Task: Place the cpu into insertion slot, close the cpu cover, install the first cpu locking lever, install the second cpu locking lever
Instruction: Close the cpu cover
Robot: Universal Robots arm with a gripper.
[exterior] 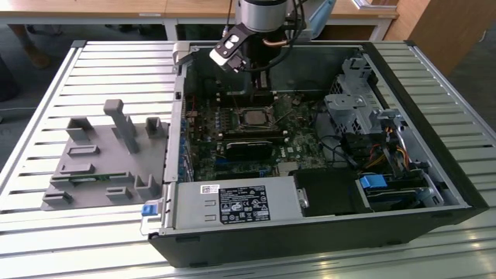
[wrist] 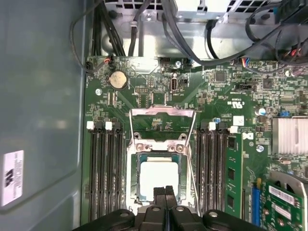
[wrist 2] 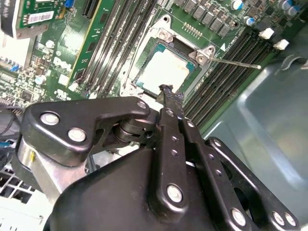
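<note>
The cpu (wrist: 158, 175) lies flat in the insertion slot (wrist: 186, 174), silver face up with a green border around it; it also shows in the second wrist view (wrist 2: 163, 72). The cpu cover (wrist: 162, 112) appears tilted up from its hinge, a thin silver frame beyond the socket. A thin wire locking lever (wrist 2: 236, 61) sticks out sideways, unlatched. My gripper (wrist: 165, 191) is shut with nothing held, its tips (wrist 2: 169, 92) just above the cpu's near edge. In the exterior view the arm's wrist (exterior: 259, 23) hangs over the back of the open computer case, above the socket (exterior: 252, 118).
Long black memory slots (wrist: 103, 173) flank the socket on both sides. Black cables (wrist: 192, 29) cross beyond the board and the case wall (wrist: 43, 96) runs alongside. A grey fixture block (exterior: 101, 157) sits at the exterior view's left; the power supply (exterior: 232, 203) lies in front.
</note>
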